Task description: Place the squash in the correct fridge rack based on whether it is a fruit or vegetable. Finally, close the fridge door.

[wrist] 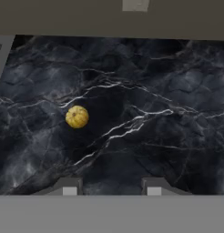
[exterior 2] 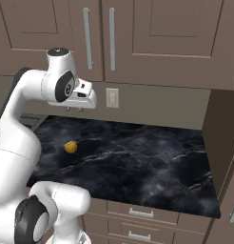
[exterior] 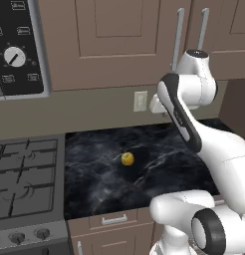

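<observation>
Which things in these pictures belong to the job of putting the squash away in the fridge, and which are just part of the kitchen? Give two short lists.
Belongs to the job:
- squash, lying on the black counter
- gripper, high above the counter, holding nothing

Just there:
- stove
- wall outlet
- upper cabinets
- drawers

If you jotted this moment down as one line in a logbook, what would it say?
stage: before pickup | squash: alone on black marble counter, untouched | gripper: raised above counter, empty
</observation>
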You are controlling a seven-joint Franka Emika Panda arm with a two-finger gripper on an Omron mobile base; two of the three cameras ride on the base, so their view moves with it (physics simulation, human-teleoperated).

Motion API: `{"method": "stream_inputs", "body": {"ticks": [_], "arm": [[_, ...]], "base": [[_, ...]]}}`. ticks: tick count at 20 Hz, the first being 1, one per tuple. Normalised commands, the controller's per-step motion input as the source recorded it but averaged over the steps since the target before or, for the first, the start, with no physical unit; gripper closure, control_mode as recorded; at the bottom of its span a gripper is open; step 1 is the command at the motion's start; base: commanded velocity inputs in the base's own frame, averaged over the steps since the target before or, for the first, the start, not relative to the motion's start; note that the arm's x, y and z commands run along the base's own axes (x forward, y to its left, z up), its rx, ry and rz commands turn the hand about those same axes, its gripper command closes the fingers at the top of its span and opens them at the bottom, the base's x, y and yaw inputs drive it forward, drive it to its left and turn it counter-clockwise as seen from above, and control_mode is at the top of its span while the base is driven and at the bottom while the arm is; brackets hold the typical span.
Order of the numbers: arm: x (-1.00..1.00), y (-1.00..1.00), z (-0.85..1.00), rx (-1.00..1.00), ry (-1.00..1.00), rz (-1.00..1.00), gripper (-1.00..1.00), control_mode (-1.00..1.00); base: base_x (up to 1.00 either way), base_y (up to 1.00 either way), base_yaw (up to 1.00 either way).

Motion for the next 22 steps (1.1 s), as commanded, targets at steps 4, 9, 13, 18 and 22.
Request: {"method": "stream_inputs", "body": {"ticks": [4,9,13,18,22], "arm": [[-0.18,-0.01,0.00,0.00,0.00,0.00,-1.00,-1.00],[-0.49,0.27,-0.47,0.00,-0.08,0.00,-1.00,-1.00],[-0.45,0.36,-0.71,0.04,-0.17,0.00,-1.00,-1.00],[-0.20,0.47,-0.67,0.01,-0.07,0.00,-1.00,-1.00],[0.01,0.43,-0.53,0.00,0.00,0.00,-1.00,-1.00]], "base": [[0.00,0.00,0.00],[0.00,0.00,0.00],[0.00,0.00,0.00],[0.00,0.00,0.00],[0.00,0.00,0.00]]}}
